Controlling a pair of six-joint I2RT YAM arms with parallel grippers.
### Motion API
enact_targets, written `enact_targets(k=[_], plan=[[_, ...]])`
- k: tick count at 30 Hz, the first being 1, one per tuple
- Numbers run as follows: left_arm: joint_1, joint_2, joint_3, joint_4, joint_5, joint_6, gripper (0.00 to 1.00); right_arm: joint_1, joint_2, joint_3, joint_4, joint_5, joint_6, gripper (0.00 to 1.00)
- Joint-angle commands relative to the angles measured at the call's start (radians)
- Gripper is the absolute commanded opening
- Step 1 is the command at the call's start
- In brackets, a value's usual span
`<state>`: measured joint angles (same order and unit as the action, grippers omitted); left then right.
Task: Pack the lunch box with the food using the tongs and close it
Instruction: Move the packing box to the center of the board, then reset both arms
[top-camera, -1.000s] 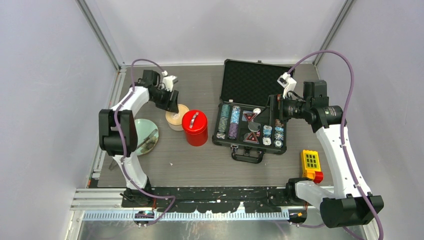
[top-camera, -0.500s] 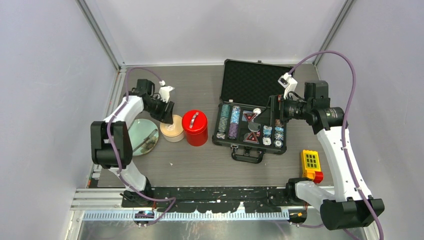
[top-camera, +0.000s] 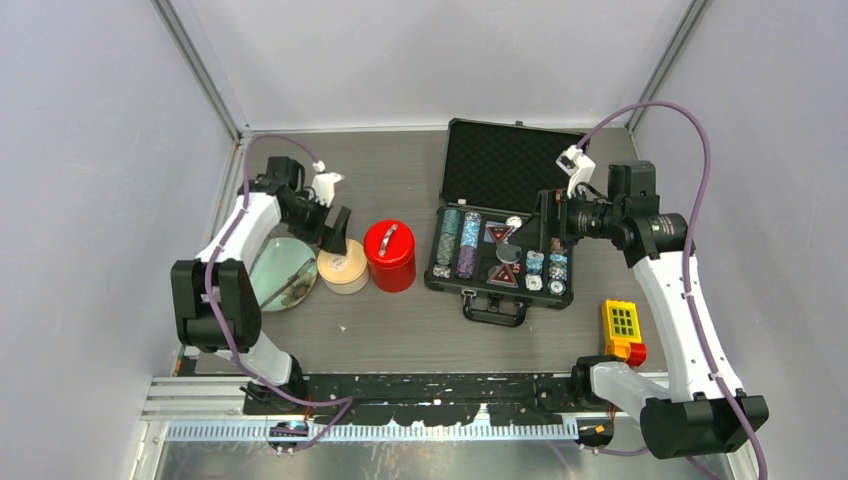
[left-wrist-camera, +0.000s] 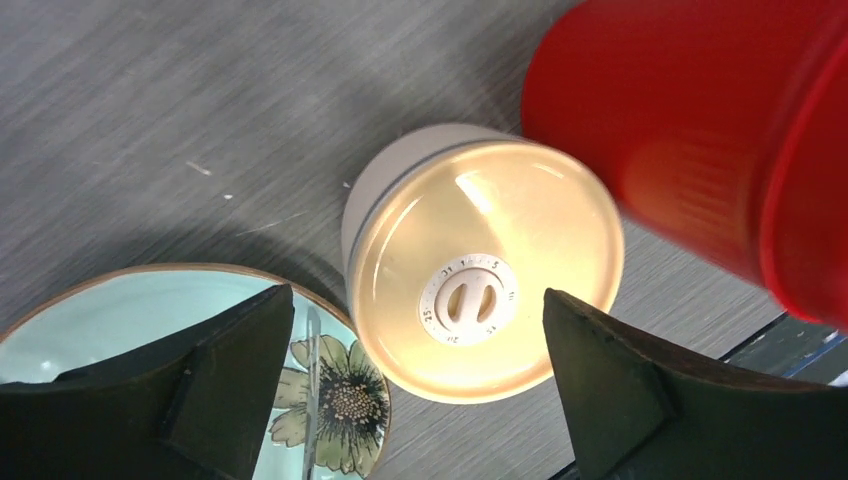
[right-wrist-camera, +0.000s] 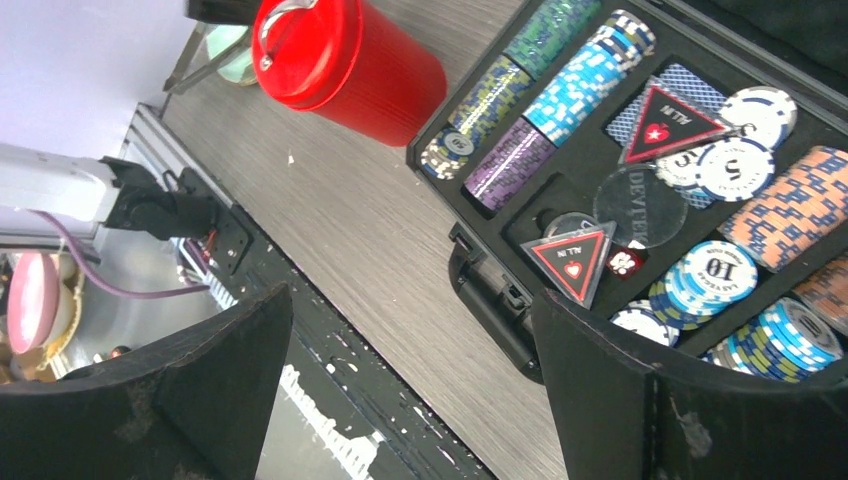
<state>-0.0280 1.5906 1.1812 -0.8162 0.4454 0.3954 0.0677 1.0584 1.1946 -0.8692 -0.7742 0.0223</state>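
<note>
The lunch box (top-camera: 343, 268) stands on the table between the plate and a red canister, its cream lid (left-wrist-camera: 485, 265) on, with a white dial in the lid's middle. My left gripper (top-camera: 334, 236) hangs open just above it (left-wrist-camera: 420, 400), its fingers apart from the tin and holding nothing. The slim silver tongs (top-camera: 298, 273) lie on the plate, and one arm shows as a thin strip (left-wrist-camera: 312, 350). No food shows in any view. My right gripper (top-camera: 548, 225) is open and empty above the poker case (right-wrist-camera: 410, 390).
A pale green flowered plate (top-camera: 272, 262) sits left of the lunch box, almost touching it (left-wrist-camera: 150, 310). The red canister (top-camera: 390, 255) stands close on the right (left-wrist-camera: 700, 130). An open black poker chip case (top-camera: 505, 240) lies at mid-right, with a yellow block (top-camera: 622, 330) near the front right.
My left gripper brought the closed lunch box nearer, down beside the plate, then opened and let it go. The right arm has not moved.
</note>
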Motion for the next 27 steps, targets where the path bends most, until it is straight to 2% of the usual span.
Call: enact_targets(k=[1, 8, 16, 21, 27], plan=[[0.023, -0.069, 0.175, -0.099, 0.004, -0.046, 1.00, -0.005, 0.009, 0.049, -0.009, 0.087, -0.018, 0.93], [0.200, -0.033, 0.483, -0.273, 0.127, -0.113, 1.00, -0.048, 0.049, 0.195, -0.098, 0.234, -0.091, 0.93], [0.409, 0.020, 0.670, -0.357, 0.256, -0.134, 1.00, -0.308, 0.169, 0.360, -0.120, 0.182, -0.125, 0.93], [0.495, 0.046, 0.686, -0.349, 0.260, -0.147, 1.00, -0.451, 0.274, 0.412, -0.108, 0.156, -0.145, 0.93], [0.522, -0.009, 0.535, -0.226, 0.230, -0.173, 1.00, -0.566, 0.360, 0.371, -0.059, 0.139, -0.127, 0.93]])
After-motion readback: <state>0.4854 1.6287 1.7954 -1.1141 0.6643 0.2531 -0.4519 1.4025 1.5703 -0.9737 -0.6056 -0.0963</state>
